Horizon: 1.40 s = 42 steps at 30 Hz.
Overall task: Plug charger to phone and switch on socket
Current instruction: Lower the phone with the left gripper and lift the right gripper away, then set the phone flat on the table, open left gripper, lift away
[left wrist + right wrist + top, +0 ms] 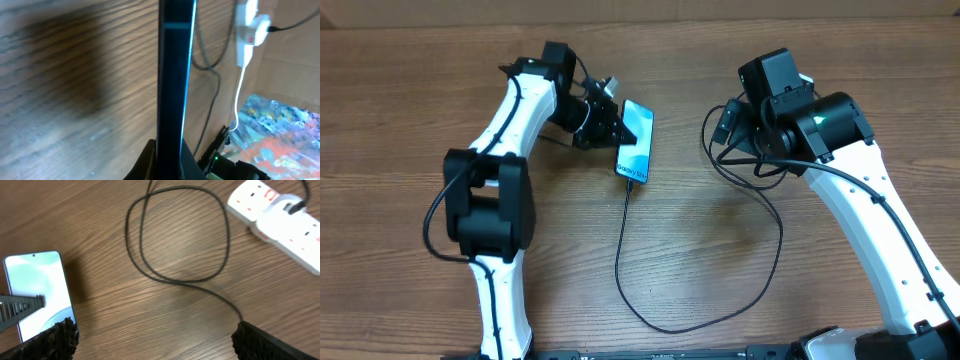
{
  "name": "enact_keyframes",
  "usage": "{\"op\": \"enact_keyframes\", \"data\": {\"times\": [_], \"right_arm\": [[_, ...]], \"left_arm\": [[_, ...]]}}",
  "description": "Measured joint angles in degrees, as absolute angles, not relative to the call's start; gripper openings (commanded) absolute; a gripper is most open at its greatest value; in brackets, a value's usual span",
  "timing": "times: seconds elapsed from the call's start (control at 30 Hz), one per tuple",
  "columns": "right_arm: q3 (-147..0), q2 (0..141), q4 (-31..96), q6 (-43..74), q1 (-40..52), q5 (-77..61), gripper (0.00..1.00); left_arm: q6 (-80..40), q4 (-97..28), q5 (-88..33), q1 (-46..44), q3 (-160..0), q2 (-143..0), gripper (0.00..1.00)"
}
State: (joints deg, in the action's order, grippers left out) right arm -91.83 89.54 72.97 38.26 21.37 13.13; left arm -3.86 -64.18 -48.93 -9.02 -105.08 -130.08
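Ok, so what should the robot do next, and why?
Probably swing the open right pincer over to the power strip, toward its red switch. The charger cable already seems to reach the bottom edge of the phone, which the shut left pincer grips, so switching on looks like what's left.

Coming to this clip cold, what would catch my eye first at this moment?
The left gripper is clamped on the phone, holding it tilted near the top middle of the table. The charger trails from the phone's lower end in a wide black loop towards the right arm. The right gripper hangs open above that cable, with the white socket just beyond it.
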Motion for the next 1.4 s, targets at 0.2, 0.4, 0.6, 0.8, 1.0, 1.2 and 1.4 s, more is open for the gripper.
{"op": "enact_keyframes", "data": {"times": [0.2,0.4,0.6,0.8,1.0,1.2,1.4], "right_arm": [[-91.8,89.5,73.1,37.8,20.6,17.2,1.0],[-91.8,89.5,73.1,37.7,15.6,17.8,1.0],[-91.8,89.5,73.1,37.7,11.2,17.7,1.0],[-91.8,89.5,73.3,37.7,9.7,17.3,1.0],[-91.8,89.5,74.0,37.7,8.6,17.1,1.0],[-91.8,89.5,74.5,37.7,5.9,16.9,1.0],[-91.8,89.5,74.6,37.7,1.8,16.9,1.0]], "left_arm": [[-3.3,-64.6,-48.7,-9.0,-104.9,-134.9,0.04],[-2.7,-64.5,-46.1,-9.0,-104.6,-135.4,0.04],[-2.5,-64.6,-44.0,-9.0,-104.6,-135.4,0.04],[-3.0,-64.7,-40.4,-9.7,-104.6,-135.4,0.11],[-4.1,-64.8,-36.8,-10.7,-104.6,-135.4,0.2],[-5.0,-65.1,-32.9,-11.5,-104.6,-135.0,0.66],[-7.4,-65.1,-31.0,-12.2,-104.8,-133.8,0.79]]}}
